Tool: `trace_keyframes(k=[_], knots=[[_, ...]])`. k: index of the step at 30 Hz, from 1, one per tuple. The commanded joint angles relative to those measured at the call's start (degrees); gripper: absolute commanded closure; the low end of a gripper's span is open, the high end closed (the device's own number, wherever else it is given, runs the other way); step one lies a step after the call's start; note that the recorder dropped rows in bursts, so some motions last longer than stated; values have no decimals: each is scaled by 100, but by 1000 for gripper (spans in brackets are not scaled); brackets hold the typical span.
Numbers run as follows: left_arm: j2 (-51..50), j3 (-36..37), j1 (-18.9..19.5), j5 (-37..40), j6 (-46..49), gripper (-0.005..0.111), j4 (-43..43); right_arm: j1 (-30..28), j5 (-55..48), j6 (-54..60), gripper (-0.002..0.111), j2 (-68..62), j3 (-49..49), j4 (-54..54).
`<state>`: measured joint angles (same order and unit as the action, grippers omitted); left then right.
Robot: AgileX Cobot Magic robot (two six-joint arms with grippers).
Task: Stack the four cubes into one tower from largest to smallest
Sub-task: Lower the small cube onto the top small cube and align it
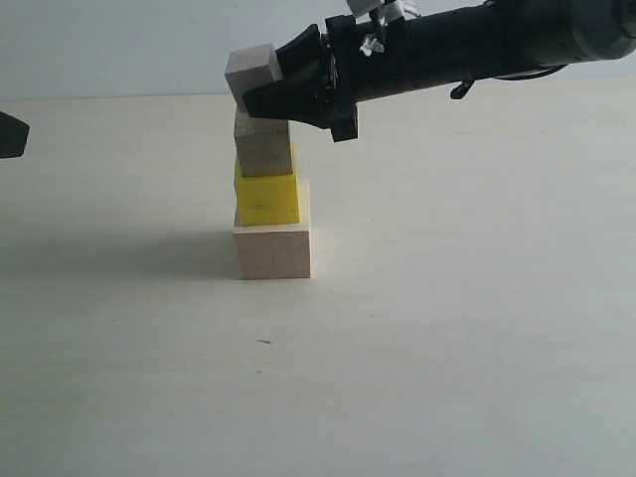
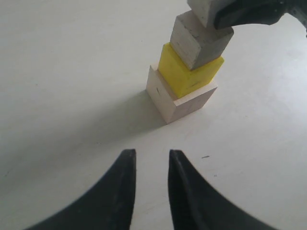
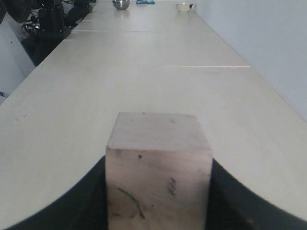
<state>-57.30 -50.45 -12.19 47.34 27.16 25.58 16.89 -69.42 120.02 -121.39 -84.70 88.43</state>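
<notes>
Right gripper (image 1: 268, 81) pinches the light, rigid small pale wood cube (image 1: 248, 70) by opposite flat faces just over the easily toppled three-cube wood-and-yellow stack (image 1: 270, 204); left gripper (image 2: 150, 160) empty, jaws slightly apart

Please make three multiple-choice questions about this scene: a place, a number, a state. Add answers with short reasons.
1. Where is the yellow cube? A. at the very bottom B. on the large wood cube C. at the very top
2. How many cubes stand below the held cube in the right hand? A. one B. two C. three
3. What does the left hand hold? A. nothing B. a wood cube C. a yellow cube
Answers: B, it rests on the large one; C, large, yellow and small wood cube are beneath; A, its fingers enclose nothing.
</notes>
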Motion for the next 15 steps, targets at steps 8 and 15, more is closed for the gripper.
trace_keyframes(k=[8,15], knots=[[-5,24,19,-106,21,81,13,7,-54,28,108,-36,-24,-106],[-5,24,19,-106,21,81,13,7,-54,-9,108,-56,-24,-118]])
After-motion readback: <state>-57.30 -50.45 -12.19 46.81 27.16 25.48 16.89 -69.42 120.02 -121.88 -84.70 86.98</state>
